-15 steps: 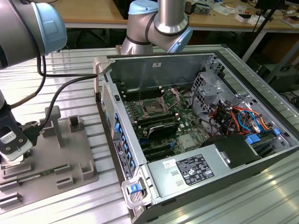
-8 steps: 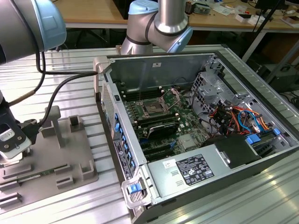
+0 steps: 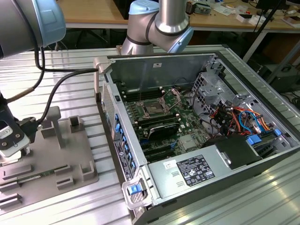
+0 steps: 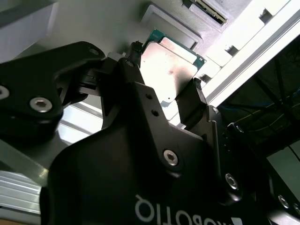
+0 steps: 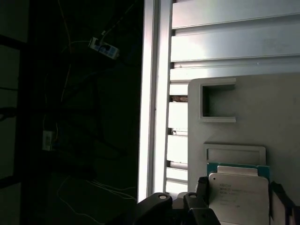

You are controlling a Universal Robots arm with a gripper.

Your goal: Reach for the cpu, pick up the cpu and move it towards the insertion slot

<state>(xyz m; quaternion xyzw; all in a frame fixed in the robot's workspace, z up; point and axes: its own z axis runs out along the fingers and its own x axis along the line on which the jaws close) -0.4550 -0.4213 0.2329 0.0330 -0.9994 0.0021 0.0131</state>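
Observation:
In both wrist views the cpu (image 4: pixel 171 70) (image 5: pixel 236 194), a thin square chip with a silvery top plate and a green rim, sits between my black fingers. My gripper (image 4: pixel 166 65) (image 5: pixel 239 187) is shut on the cpu, one fingertip (image 4: pixel 136 49) against each of two opposite edges. I cannot tell whether the chip is off the grey tray (image 5: pixel 262 108). In the exterior view my gripper (image 3: pixel 10 140) hangs low over the tray (image 3: pixel 70 154) at the far left. The insertion slot (image 3: pixel 153 108), a square socket with a silver frame, lies on the green board inside the open computer case.
The open computer case (image 3: pixel 197 140) stands at the exterior view's right of the tray, its side wall (image 3: pixel 117 136) between tray and board. Raised grey blocks (image 3: pixel 51 124) stand on the tray. A black cable (image 3: pixel 61 79) runs from the arm. Ribbed aluminium table (image 3: pixel 61 206) lies all around.

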